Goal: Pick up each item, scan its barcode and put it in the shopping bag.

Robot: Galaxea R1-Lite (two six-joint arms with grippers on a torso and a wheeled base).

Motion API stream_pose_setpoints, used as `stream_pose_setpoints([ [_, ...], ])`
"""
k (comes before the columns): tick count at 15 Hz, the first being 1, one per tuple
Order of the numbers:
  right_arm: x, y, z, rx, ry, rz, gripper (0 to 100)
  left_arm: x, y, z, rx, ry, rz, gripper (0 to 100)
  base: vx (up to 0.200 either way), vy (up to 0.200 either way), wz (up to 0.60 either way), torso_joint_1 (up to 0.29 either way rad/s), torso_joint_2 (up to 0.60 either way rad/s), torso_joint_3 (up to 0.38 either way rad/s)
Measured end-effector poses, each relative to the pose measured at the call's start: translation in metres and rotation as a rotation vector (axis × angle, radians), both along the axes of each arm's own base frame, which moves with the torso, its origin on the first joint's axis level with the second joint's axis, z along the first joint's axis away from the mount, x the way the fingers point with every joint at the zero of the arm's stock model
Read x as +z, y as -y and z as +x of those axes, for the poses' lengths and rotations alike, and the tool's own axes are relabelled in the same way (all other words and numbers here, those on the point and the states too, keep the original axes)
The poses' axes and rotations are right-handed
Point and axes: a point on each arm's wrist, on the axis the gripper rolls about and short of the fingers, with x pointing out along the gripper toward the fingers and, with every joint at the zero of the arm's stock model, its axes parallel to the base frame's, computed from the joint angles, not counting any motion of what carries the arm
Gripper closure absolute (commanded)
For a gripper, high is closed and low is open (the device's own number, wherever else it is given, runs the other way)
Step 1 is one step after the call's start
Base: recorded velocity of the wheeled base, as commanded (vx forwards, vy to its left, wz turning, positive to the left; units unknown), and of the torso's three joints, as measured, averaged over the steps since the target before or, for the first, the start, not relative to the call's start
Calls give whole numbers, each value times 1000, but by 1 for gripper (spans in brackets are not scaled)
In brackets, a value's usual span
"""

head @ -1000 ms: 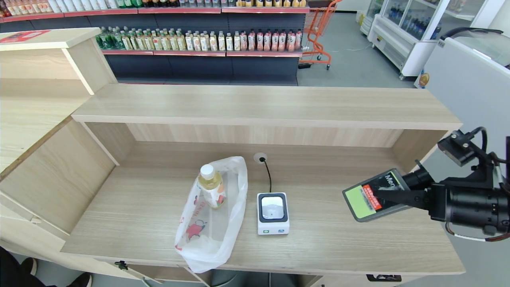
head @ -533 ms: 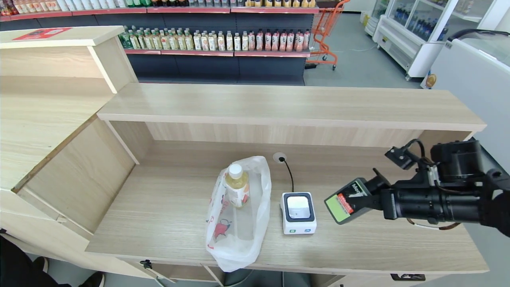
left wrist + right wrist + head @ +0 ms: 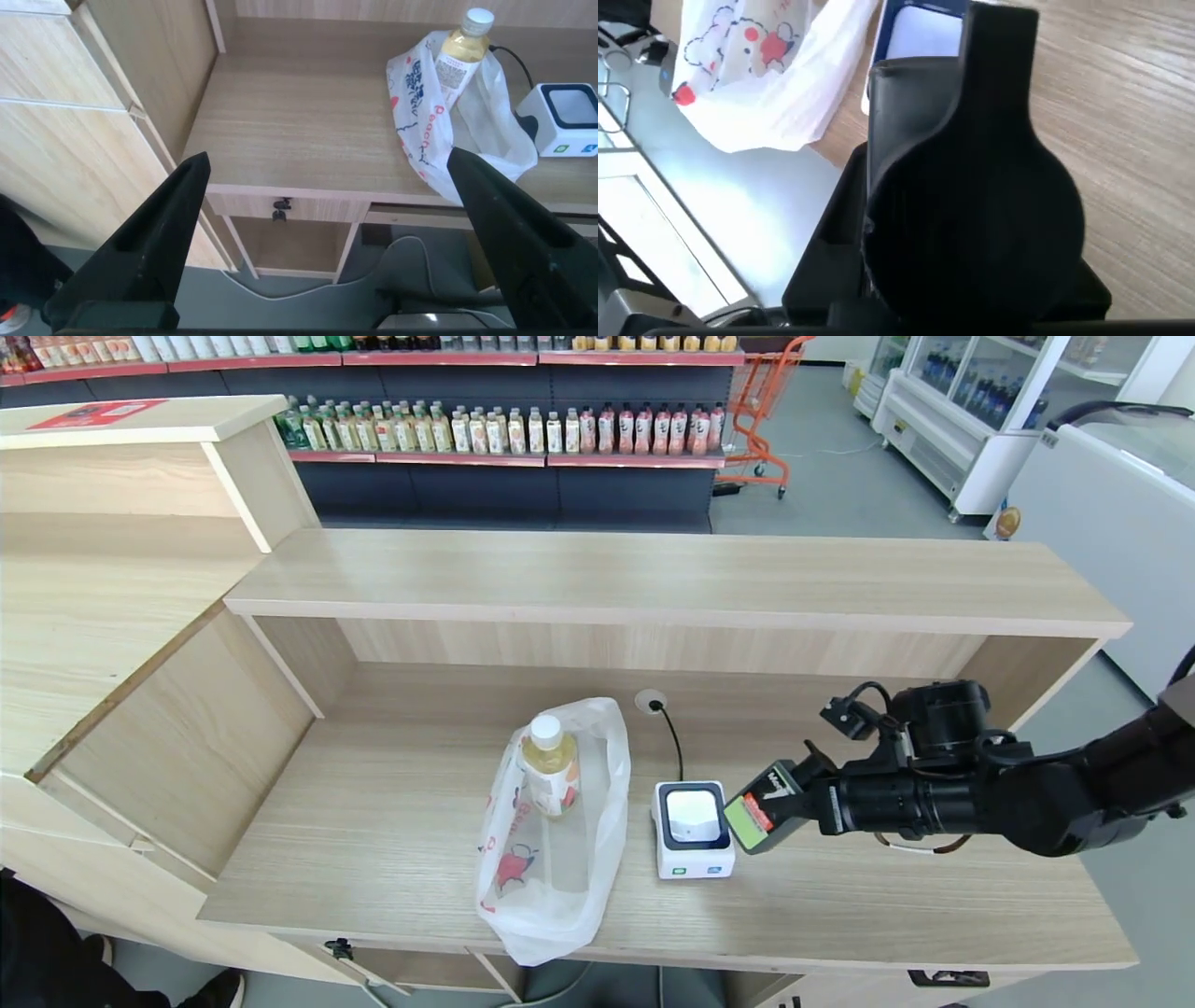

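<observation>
A white plastic shopping bag (image 3: 551, 859) lies open on the wooden counter (image 3: 373, 840), with a white-capped bottle of yellow drink (image 3: 549, 775) standing in it. Just right of the bag sits the white barcode scanner (image 3: 692, 815). My right gripper (image 3: 794, 793) is shut on a flat dark pack with a green face and red label (image 3: 758, 809), held just above the counter at the scanner's right edge. In the right wrist view the dark pack (image 3: 971, 187) hides the fingers, with the bag (image 3: 766, 65) and scanner (image 3: 920, 33) beyond. My left gripper (image 3: 327, 243) hangs open higher than the counter's front edge, away from the bag (image 3: 448, 121).
A raised shelf (image 3: 672, 579) runs along the counter's back and a wooden side wall (image 3: 187, 747) closes its left end. The scanner's black cable (image 3: 670, 737) runs to a hole at the back. Bare counter lies to the right of the scanner.
The right arm has carried the pack leftward, from well right of the scanner to its right edge. The head camera also shifted early on. Bag, bottle and scanner stayed put.
</observation>
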Motion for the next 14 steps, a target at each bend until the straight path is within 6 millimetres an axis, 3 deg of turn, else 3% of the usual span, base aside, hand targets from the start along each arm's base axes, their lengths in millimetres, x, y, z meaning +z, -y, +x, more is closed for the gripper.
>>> stream_pose_setpoints([
  [3,-11,-5,13,2,19,8,100,0,0,0,0,0,0,0,0,0,0,0,0,0],
  [14,-32,-57,49,36,5,37,100,0,0,0,0,0,2,0,0,0,0,0,0,0],
])
